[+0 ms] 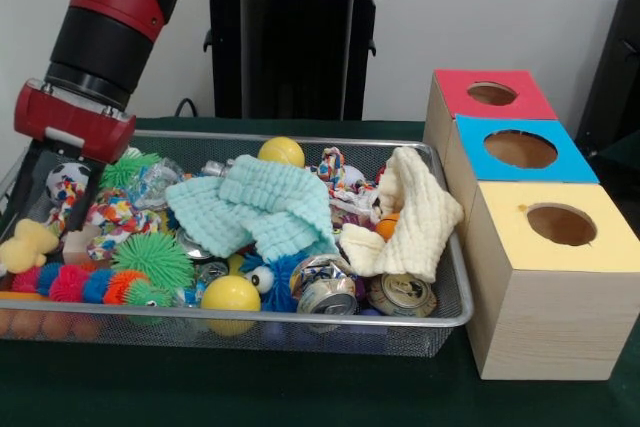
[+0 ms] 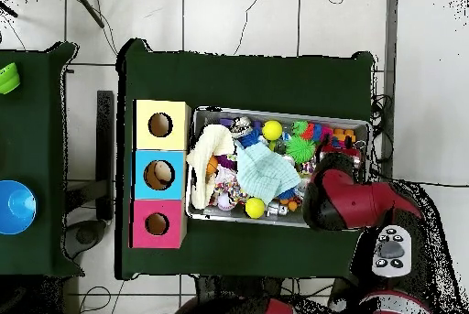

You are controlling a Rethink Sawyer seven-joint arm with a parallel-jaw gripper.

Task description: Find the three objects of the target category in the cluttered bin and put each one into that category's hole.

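The wire mesh bin (image 1: 300, 319) lies on the green table, full of toys and cloths; it also shows in the overhead view (image 2: 275, 112). A yellow toy duck (image 1: 25, 245) sits at its left end. My gripper (image 1: 50, 197) hangs from the red wrist into that left end, just above and behind the duck, next to a small black-and-white ball (image 1: 68, 179). In the overhead view the arm (image 2: 339, 200) hides it. An orange thing (image 1: 388, 225) peeks from under a cream cloth (image 1: 410, 217). The red-topped box's hole (image 1: 491, 94) stands right of the bin (image 2: 157, 224).
The blue-topped box (image 1: 520, 149) and the yellow-topped box (image 1: 561, 224) stand in a row with the red one. In the bin are a mint cloth (image 1: 260, 202), yellow balls (image 1: 230, 295), crushed cans (image 1: 325, 285) and a green spiky ball (image 1: 152, 257).
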